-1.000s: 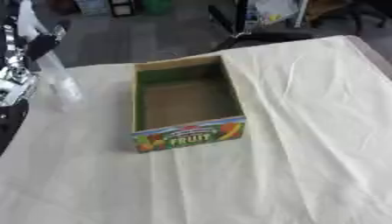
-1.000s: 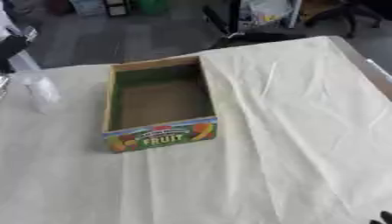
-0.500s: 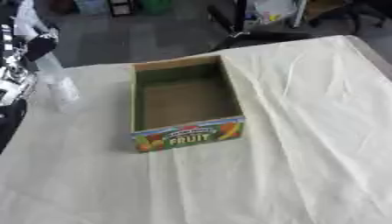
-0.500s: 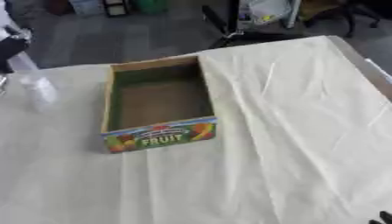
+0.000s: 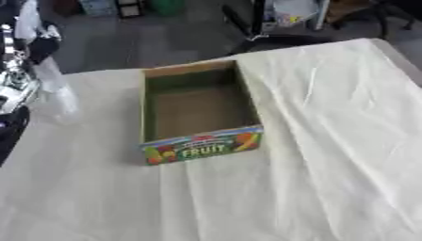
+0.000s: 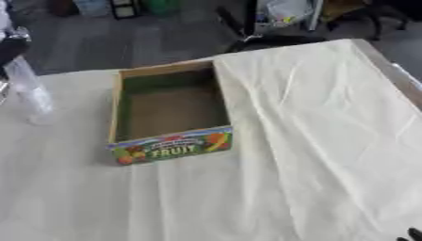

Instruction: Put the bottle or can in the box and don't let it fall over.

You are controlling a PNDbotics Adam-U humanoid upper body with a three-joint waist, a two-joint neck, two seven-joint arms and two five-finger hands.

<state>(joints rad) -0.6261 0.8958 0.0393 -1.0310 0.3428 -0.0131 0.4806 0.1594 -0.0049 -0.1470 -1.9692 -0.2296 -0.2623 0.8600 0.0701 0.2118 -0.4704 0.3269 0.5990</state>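
On the cloth-covered counter [image 5: 329,141], an open cardboard box [image 5: 198,113] with "FRUIT" printed on its near end sits empty at the middle. Well to its left a clear plastic bottle [image 6: 29,92] stands upright, the left hand [image 5: 20,70] at its top, fingers too blurred to tell their state. At the lower right corner only a dark tip of the right hand [image 6: 415,234] shows.

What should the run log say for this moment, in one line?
left hand: at clear bottle, grip unclear | bottle: upright, left of box | box: empty | right hand: barely visible
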